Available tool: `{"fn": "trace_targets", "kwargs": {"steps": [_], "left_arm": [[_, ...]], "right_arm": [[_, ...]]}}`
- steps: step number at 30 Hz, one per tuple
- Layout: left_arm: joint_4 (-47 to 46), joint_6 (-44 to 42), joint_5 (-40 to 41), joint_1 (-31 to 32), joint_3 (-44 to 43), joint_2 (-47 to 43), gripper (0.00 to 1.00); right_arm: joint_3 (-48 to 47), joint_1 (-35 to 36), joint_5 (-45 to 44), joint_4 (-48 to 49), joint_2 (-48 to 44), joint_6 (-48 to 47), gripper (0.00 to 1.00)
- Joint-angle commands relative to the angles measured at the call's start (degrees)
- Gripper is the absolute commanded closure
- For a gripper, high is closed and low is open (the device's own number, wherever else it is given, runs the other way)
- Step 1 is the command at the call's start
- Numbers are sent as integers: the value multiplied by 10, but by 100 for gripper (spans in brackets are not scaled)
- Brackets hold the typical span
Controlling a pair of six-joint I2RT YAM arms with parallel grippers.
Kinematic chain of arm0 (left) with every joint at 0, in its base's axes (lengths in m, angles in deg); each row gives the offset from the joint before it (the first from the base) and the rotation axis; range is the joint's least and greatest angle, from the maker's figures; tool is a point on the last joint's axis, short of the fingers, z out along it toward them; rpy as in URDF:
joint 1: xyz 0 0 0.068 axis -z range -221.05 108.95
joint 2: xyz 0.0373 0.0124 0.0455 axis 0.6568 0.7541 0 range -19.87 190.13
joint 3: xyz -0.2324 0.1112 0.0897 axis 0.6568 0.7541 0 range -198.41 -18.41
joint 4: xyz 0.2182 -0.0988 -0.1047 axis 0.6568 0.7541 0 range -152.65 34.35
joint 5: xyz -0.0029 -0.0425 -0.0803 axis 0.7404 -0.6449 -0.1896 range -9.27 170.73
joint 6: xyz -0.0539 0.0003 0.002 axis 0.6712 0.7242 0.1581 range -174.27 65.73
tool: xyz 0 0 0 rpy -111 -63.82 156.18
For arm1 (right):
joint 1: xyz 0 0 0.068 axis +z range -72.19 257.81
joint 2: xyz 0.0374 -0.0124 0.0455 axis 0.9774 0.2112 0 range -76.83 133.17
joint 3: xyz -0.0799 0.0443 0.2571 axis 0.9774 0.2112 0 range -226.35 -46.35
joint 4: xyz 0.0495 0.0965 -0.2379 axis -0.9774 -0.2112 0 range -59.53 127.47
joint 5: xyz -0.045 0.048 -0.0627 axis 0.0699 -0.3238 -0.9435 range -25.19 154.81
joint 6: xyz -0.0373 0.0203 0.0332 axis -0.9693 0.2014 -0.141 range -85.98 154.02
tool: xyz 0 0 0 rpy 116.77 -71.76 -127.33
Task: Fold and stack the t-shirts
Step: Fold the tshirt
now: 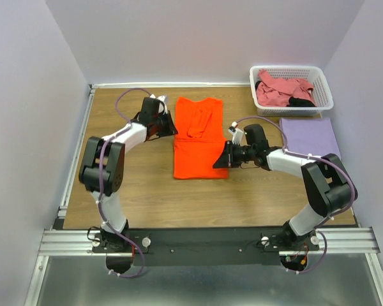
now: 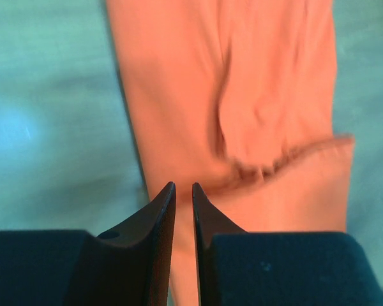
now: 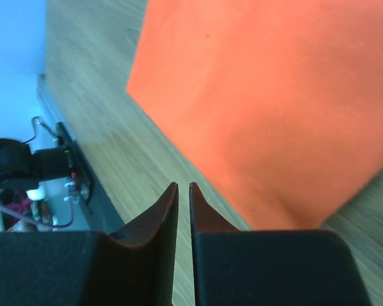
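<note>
On the wooden counter (image 1: 140, 185), between pale walls, the orange t-shirt (image 1: 195, 146) lies flat. The folded lavender t-shirt (image 1: 309, 136) lies just beside the white basket (image 1: 325, 95), which holds the pink t-shirt (image 1: 277, 89). The left fingers (image 2: 166, 210) and the right fingers (image 3: 167, 210) are nearly closed, gripping nothing.

The wooden table (image 1: 147, 191) carries an orange shirt (image 1: 196, 150) lying flat at its centre, a folded lavender shirt (image 1: 308, 136) at three o'clock, and a white basket (image 1: 287, 69) at two o'clock.

Partly folded shirt (image 1: 198, 137) at centre, folded shirt (image 1: 309, 136) to its right, basket (image 1: 292, 70) behind that, holding crumpled shirt (image 1: 281, 89).
</note>
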Motion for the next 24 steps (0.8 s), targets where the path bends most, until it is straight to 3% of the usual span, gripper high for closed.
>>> {"fn": "trace_targets", "kwargs": {"steps": [1,6,12,14,16,19,22,24], "left_arm": [[-34,-13,-83,15,129,-114,76],[-53,-19,-124,49,245,-162,76],[-100,9,-134,51,326,-153,76],[-87,15,-117,40,331,-138,88],[-77,22,-103,29,335,-136,88],[-45,19,-73,14,334,-155,89],[-9,7,-53,13,319,-185,89],[6,1,-37,14,313,-205,88]], "right_arm": [[26,-14,92,91,31,32,82],[55,-29,151,207,84,88,82],[62,-51,167,240,164,84,82],[66,-66,163,248,200,84,82],[70,-83,163,255,224,84,83],[82,-96,167,255,239,83,83],[92,-97,152,227,182,83,82],[81,-96,127,123,141,38,82]]}}
